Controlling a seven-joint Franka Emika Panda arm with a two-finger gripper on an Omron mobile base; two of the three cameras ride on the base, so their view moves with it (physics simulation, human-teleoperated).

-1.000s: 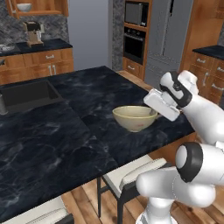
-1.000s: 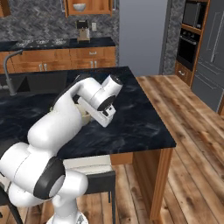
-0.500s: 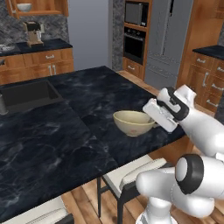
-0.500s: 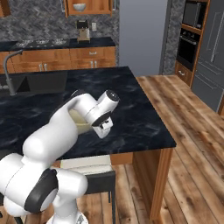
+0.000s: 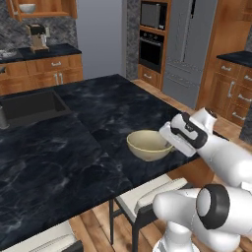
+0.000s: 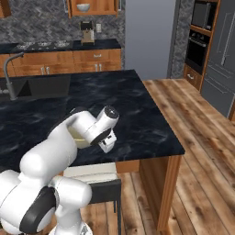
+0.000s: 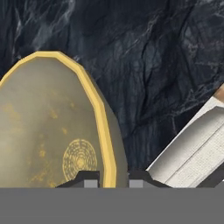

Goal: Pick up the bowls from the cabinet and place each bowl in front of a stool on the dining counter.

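The pincer (image 7: 113,178) grips the rim of the olive-tan bowl (image 5: 148,144) — which is held over the black counter (image 5: 74,142) near its edge, above a stool (image 5: 147,194).

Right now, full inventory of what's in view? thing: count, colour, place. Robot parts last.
olive-tan bowl: 1, cream inside, in the air above the dining counter near its front edge, rim pinched by the gripper
white-grey bowl: 1, on the open wall cabinet shelf, far left
dining counter: 1, black marbled top, wood base, centre
stool: 1 plain, pale cream seat, dark legs, under the counter edge below the held bowl; corner of a second seat at lower left
sink: 1, dark, set in the counter top, left
coffee machine: 1, on the back counter
wall ovens: stacked, dark, back wall
fridge: 1, grey, right of ovens
gripper: 1, dark tips shut on the bowl rim
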